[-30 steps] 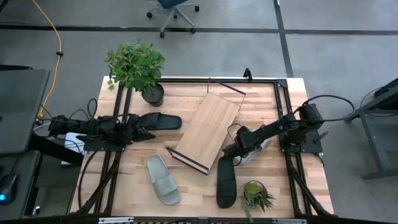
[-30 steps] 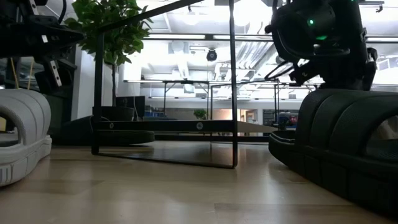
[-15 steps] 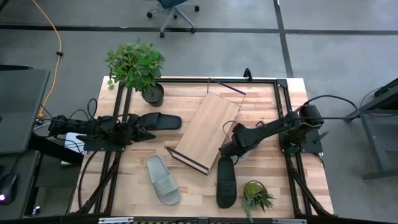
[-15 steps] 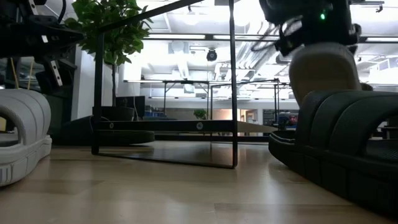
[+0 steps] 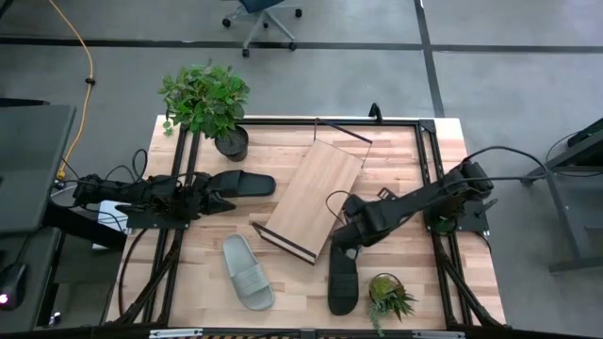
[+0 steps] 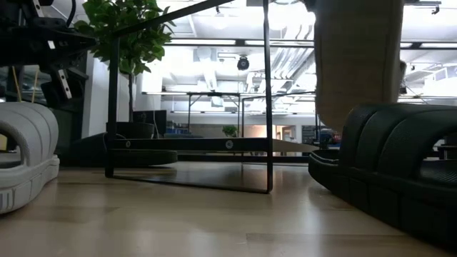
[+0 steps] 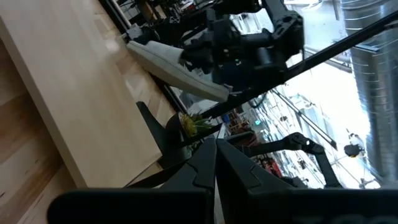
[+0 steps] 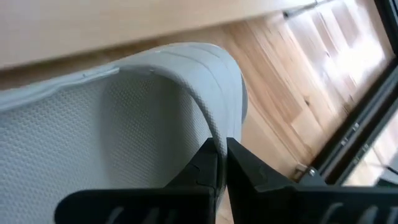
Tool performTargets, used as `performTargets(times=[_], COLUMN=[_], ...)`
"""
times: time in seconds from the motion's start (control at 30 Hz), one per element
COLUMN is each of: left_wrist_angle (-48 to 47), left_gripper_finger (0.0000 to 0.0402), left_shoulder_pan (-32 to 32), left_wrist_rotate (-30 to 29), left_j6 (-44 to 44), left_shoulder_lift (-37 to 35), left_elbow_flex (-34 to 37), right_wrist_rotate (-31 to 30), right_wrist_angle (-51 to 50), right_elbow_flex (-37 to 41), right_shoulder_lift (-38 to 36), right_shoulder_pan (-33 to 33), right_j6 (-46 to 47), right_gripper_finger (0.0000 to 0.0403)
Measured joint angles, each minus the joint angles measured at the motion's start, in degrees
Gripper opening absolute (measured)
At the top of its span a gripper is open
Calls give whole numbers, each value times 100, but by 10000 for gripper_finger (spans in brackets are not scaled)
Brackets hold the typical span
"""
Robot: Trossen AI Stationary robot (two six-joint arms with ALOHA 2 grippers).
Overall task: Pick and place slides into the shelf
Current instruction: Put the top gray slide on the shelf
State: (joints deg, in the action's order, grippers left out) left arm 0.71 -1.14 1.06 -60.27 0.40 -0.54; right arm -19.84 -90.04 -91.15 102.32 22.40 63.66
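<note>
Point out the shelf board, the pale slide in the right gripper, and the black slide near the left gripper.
shelf point(image 5: 316, 193), high view, middle of the wood plank
pale slide point(image 8: 93, 137), right wrist view, textured footbed
black slide point(image 5: 247, 183), high view, strap area

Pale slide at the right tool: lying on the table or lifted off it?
Lifted. The right tool is shut on the pale slide's strap, and the low view shows it hanging above the black slide.

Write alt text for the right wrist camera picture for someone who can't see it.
The right gripper is shut on the strap of a pale grey-green slide sandal, which fills most of the picture. Behind it runs the light-wood shelf board, with the plank tabletop and a dark metal frame bar beyond.
</note>
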Motion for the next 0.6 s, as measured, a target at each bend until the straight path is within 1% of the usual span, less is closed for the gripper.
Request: performTargets(times=[0.1,0.2,0.37,0.43,0.6], left_wrist_angle=[0,0,0,-2,0], left_gripper_finger=[1,1,1,1,1], left_shoulder_pan=[0,1,2,0,0], left_wrist_rotate=[-2,-2,-2,-2,-2], left_j6=[0,0,0,0,0], left_shoulder_lift=[0,0,0,0,0], left_elbow_flex=[0,0,0,0,0], right_wrist_rotate=[-96,-225,-772,-913,-1082], right_wrist_angle=[-2,-1,-4,34,399], right_elbow_flex=[-307,-651,-1254,-1465,-1760], right_shoulder_lift=[0,0,0,0,-2], right_shoulder_pan=[81,114,104,47,-142], right_j6=[-33,-261,-914,-1426,-3208], right_gripper_finger=[0,0,0,0,0])
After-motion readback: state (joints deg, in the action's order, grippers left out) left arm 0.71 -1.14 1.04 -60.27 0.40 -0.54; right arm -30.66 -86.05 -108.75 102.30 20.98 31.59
